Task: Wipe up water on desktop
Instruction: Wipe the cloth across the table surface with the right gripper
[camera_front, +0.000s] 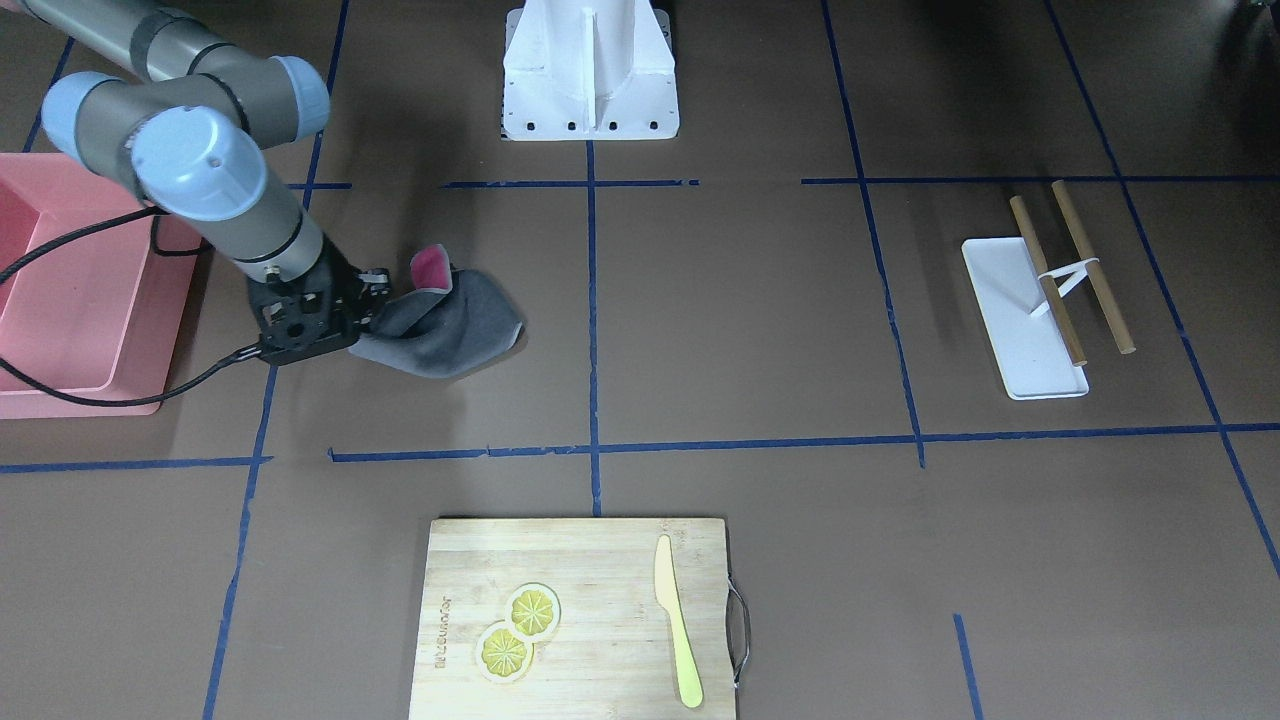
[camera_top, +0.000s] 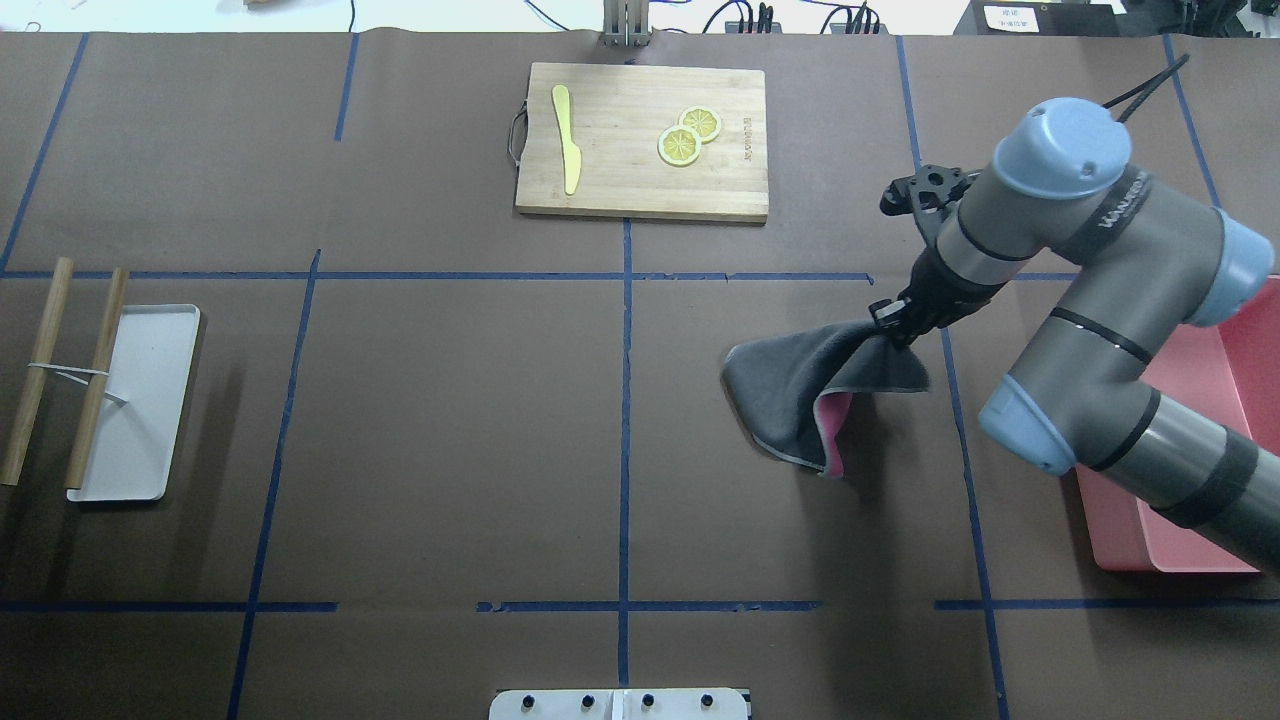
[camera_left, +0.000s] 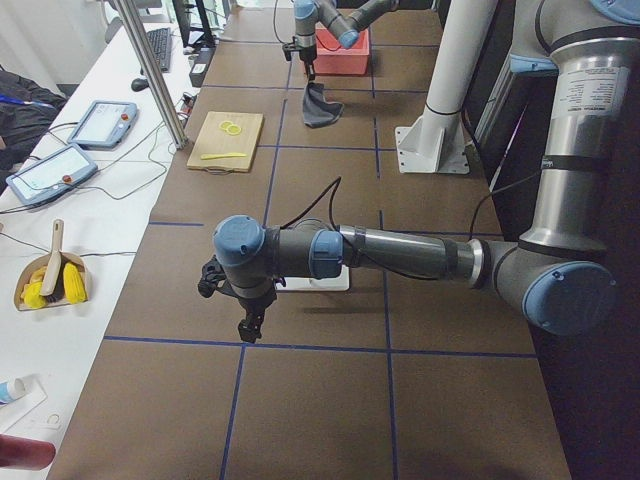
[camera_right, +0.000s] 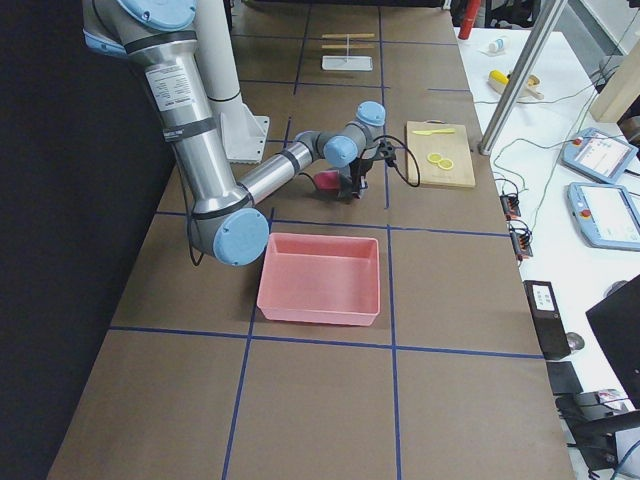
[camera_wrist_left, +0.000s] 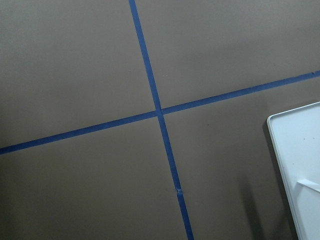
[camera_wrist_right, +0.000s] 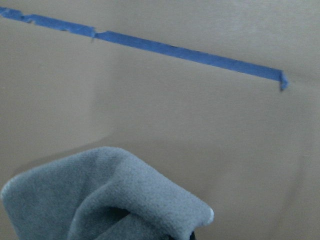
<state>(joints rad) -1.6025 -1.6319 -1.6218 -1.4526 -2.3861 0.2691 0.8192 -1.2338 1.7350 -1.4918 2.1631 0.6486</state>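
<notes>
the brown desktop, gridded with blue tape, carries everything. a pink bin sits beside the right arm, a bamboo cutting board with 2 lemon slices lies at the far edge, and a white tray is far left. the right gripper pinches a grey, pink-backed cloth that hangs down to the desktop. the left gripper is empty, though i cannot tell whether it is open or closed.
</notes>
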